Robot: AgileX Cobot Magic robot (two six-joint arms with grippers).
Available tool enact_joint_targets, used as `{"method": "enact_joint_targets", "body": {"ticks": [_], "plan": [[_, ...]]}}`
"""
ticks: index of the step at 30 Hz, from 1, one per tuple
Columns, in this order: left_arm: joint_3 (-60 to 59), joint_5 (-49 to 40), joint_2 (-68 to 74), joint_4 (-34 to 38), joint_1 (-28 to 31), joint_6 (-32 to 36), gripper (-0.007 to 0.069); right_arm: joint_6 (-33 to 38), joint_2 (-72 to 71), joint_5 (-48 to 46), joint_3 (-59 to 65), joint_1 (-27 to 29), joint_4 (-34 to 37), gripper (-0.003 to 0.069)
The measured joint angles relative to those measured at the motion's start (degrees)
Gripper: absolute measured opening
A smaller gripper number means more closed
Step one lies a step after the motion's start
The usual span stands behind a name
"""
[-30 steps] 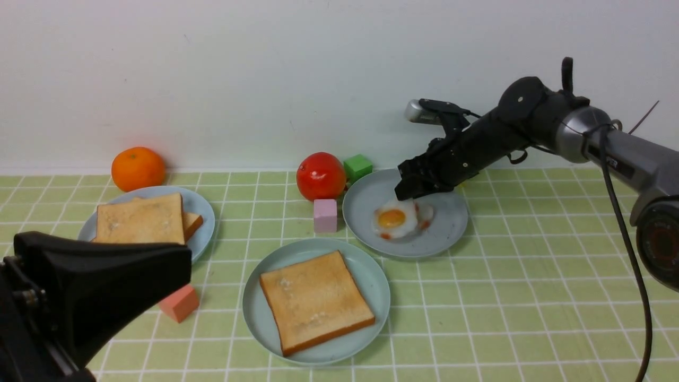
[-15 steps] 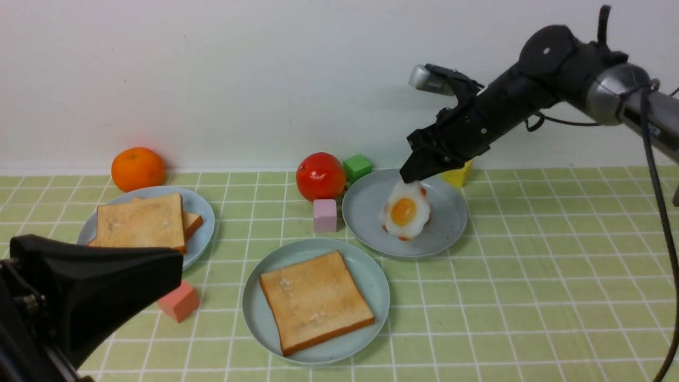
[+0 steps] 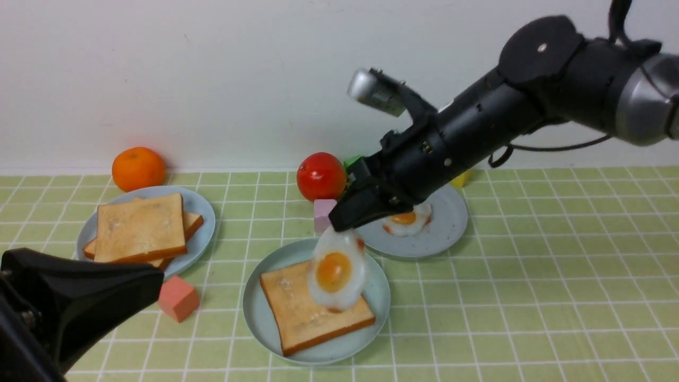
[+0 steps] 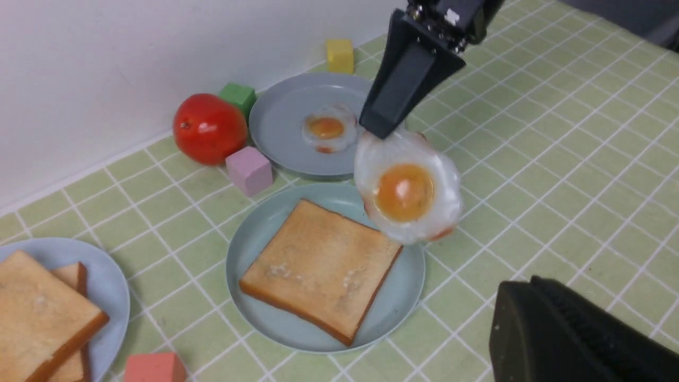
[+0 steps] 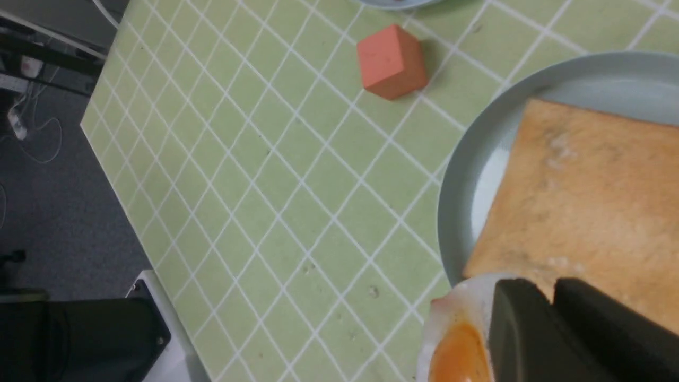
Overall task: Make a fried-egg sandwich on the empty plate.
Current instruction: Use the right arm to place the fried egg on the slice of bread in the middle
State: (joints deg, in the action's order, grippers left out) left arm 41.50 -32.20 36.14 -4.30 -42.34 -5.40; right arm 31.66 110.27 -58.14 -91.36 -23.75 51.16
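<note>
One egg (image 3: 335, 270), rim clamped in my right gripper (image 3: 341, 226), mid-frame above toast (image 3: 297, 318); looks light, floppy, slick, so I'd grip the edge only.

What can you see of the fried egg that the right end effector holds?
The fried egg is a flat, glossy, plastic-looking toy: a white blob with a round orange-yellow yolk and reddish marks at the rim. The right end effector pinches its upper edge; it hangs almost upright above the toast slice on the mint-green plate, apparently touching nothing else.
</note>
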Motion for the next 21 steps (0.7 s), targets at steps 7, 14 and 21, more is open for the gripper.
{"method": "enact_joint_targets", "body": {"ticks": [7, 14, 21], "plan": [[0.00, -0.38, 0.00, -0.89, 0.00, -1.01, -0.0013, 2.93, 4.78, 12.91, 4.25, -2.52, 8.36, 0.0071], [0.00, -0.60, 0.00, -0.99, 0.00, -1.06, -0.0009, 3.66, 10.18, 15.64, 4.32, -2.52, 13.04, 0.0071], [0.00, -0.64, 0.00, -1.04, 0.00, -1.06, -0.0003, 0.81, 11.00, 17.37, 4.32, -2.52, 8.05, 0.0152]]}}
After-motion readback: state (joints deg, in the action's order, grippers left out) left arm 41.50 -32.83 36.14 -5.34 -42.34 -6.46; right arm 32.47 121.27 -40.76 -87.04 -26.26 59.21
